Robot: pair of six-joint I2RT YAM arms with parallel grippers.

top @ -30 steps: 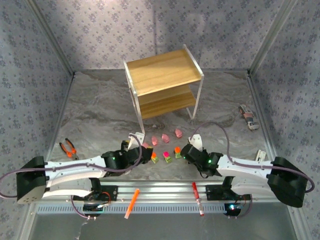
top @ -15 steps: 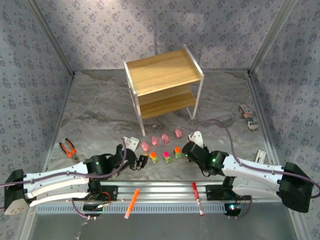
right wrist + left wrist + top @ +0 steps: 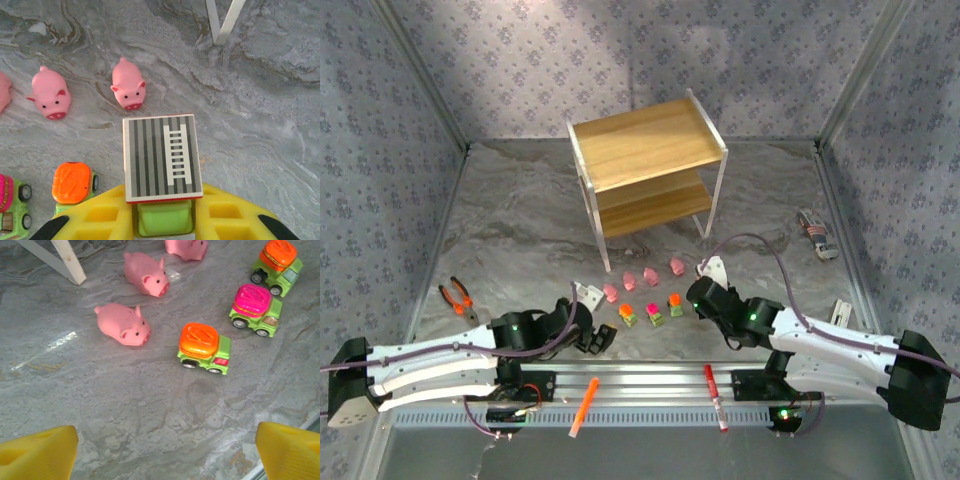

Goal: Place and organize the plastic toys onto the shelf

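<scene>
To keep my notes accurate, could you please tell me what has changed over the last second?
The left gripper drew back toward the near edge, away from the pink pigs, open and empty. The right gripper rose and stays shut on the ladder-topped truck. The pigs, the three other trucks and the shelf have not moved.

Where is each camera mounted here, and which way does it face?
Top external: above and behind the arms, looking down on table, shelf, left gripper and right gripper.
Left wrist: low over the table, facing pink pigs and toy trucks; its open yellow fingertips show.
Right wrist: low, facing the shelf's legs; its fingers clamp a ladder-topped truck.
Both wrist views share the orange-topped truck nearest the right gripper.
</scene>
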